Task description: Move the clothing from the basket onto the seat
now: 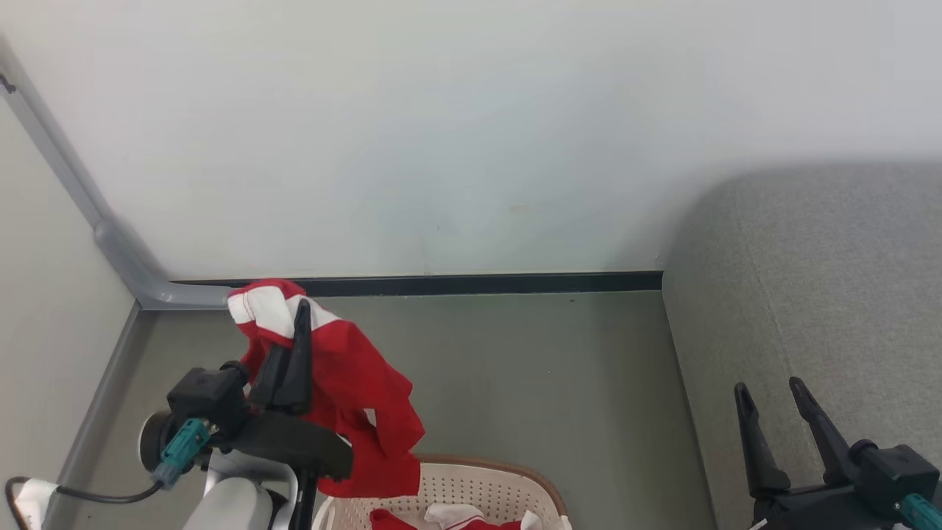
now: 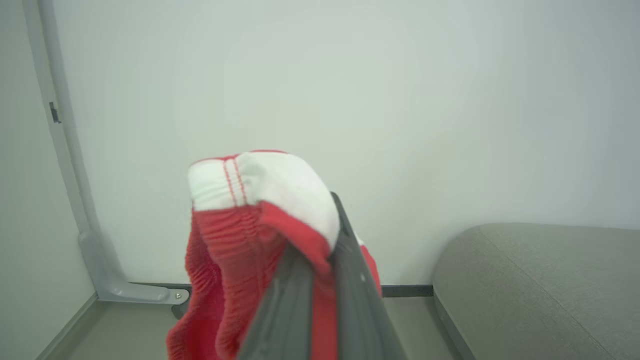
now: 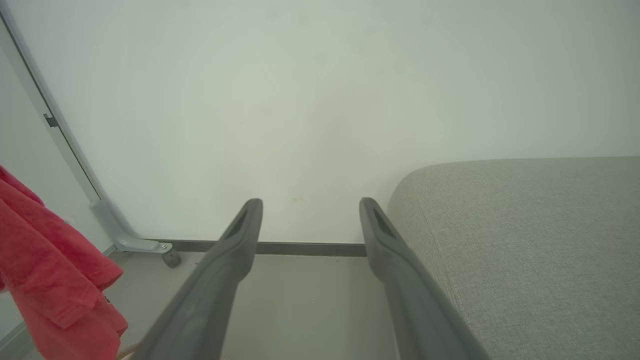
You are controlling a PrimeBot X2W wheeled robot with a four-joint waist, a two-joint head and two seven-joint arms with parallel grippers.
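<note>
The left claw (image 1: 300, 316) is clamped shut on a red and white garment (image 1: 353, 397), pinched near its white band and held high above the basket (image 1: 508, 465). The cloth hangs loose over the basket's left side. That height seems meant to stop the fabric snagging on the brown rim during the carry. More red and white clothing (image 1: 449, 519) lies inside the basket, so the job is probably far from finished. The seat (image 1: 831, 294) stands well apart to the right of the basket, with bare floor (image 1: 530, 368) between. The right claw (image 1: 769, 389) hovers on that same side of the basket, over the seat's near edge. Its jaws are spread wide and hold nothing, and it may stand in the way of a swing across. A grey post (image 1: 118, 243) runs down the wall beyond the basket to the left, off the route.
</note>
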